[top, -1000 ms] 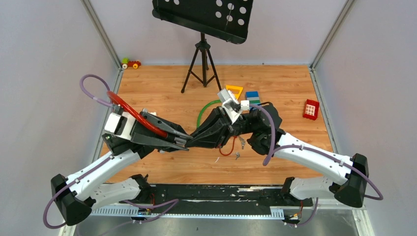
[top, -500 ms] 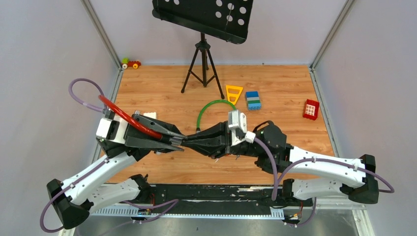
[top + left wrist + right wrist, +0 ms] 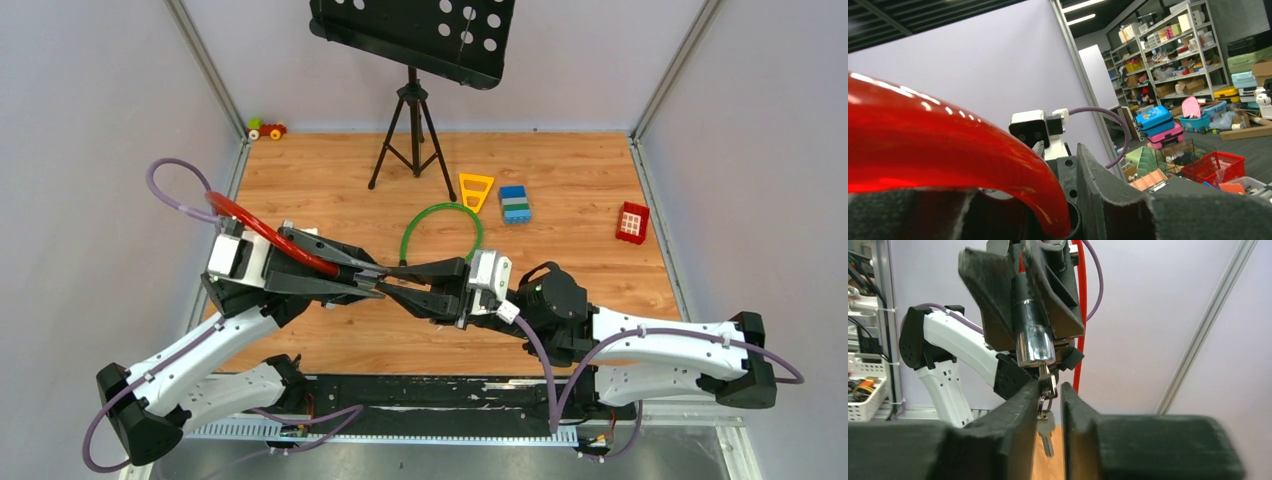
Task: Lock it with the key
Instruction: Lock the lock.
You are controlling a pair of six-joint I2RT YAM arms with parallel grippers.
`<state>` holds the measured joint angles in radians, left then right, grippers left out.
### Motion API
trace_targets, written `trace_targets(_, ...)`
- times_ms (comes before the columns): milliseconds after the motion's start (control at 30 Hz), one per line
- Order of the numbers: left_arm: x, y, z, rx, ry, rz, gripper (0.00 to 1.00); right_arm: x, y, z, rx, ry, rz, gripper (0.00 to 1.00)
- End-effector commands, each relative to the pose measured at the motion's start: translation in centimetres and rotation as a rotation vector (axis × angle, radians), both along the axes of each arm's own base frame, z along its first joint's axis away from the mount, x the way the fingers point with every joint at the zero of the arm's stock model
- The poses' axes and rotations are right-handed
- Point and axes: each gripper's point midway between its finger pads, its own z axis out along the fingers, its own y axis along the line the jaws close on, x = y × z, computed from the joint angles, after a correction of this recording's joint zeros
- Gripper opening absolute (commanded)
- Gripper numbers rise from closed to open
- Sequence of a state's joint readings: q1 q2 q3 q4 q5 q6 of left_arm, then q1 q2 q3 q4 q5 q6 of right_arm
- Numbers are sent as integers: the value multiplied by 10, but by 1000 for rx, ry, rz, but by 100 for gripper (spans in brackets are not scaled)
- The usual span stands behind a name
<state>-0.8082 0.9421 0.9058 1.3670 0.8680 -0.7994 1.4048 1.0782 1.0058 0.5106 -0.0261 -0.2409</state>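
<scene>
Between the fingertips of the right gripper (image 3: 1049, 390) — narrowly parted, not pinching — the key (image 3: 1045, 374) sits in the lock barrel (image 3: 1034, 347) clenched by the left gripper (image 3: 1023, 295); best to pinch its head squarely, then twist about the barrel's axis.

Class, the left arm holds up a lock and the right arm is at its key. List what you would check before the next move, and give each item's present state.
1. Lock barrel clamped in the left gripper: ok.
2. Key inserted in the barrel's chrome end: ok.
3. Right gripper lined up, one finger on either side of the key: ok.
4. Right gripper pinching the key firmly: no; a gap shows beside it.
5. Spare key hanging from the ring between the fingers, free of snagging: cannot tell.
6. Red cable away from the right gripper's fingers: ok.
</scene>
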Motion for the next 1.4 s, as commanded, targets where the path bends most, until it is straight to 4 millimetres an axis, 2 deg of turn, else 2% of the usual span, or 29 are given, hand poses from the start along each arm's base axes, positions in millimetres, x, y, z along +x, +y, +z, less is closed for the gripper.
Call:
trace_targets(0, 5, -8, -9, 44, 4, 9, 0, 11, -29, 29, 67, -37, -85, 33)
trace_targets(67, 8, -11, -12, 66, 16, 23, 0, 9, -32, 21, 6, -31, -79, 43)
trace_targets(167, 20, -20, -20, 137, 65, 70, 0, 15, -42, 2, -84, 0, -118, 46)
trace_targets(233, 33, -30, -33, 214, 130, 112, 0, 23, -52, -14, -143, 29, -166, 47)
trace_targets(333, 57, -39, -49, 309, 228, 219, 0, 42, -79, -37, -214, 81, -291, 48)
trace_targets(367, 68, -43, -62, 370, 278, 265, 0, 51, -91, -43, -226, 109, -352, 49)
trace_targets(400, 76, -44, -64, 382, 284, 312, 0, 58, -101, -53, -256, 135, -399, 49)
trace_targets(467, 99, -50, -97, 534, 372, 418, 0, 66, -118, -60, -275, 187, -448, 50)
trace_targets(533, 114, -53, -124, 662, 395, 490, 0, 66, -125, -60, -281, 227, -439, 52)
trace_targets(600, 114, -56, -145, 760, 377, 480, 0, 62, -122, -58, -290, 263, -401, 52)
trace_targets(700, 104, -63, -158, 811, 365, 399, 0, 50, -96, -48, -314, 313, -276, 52)
trace_targets(767, 97, -64, -159, 799, 345, 356, 0, 48, -82, -41, -321, 338, -231, 52)
trace_targets(900, 85, -59, -158, 773, 291, 321, 0, 70, -77, -24, -271, 428, -248, 53)
trace_targets(1067, 79, -57, -166, 791, 279, 296, 0, 88, -63, -17, -225, 596, -81, 53)
trace_targets(1200, 80, -56, -171, 797, 277, 315, 0, 77, -52, -8, -170, 633, 69, 53)
trace_targets(1367, 84, -55, -174, 786, 274, 344, 0, 68, -54, 3, -98, 701, 152, 53)
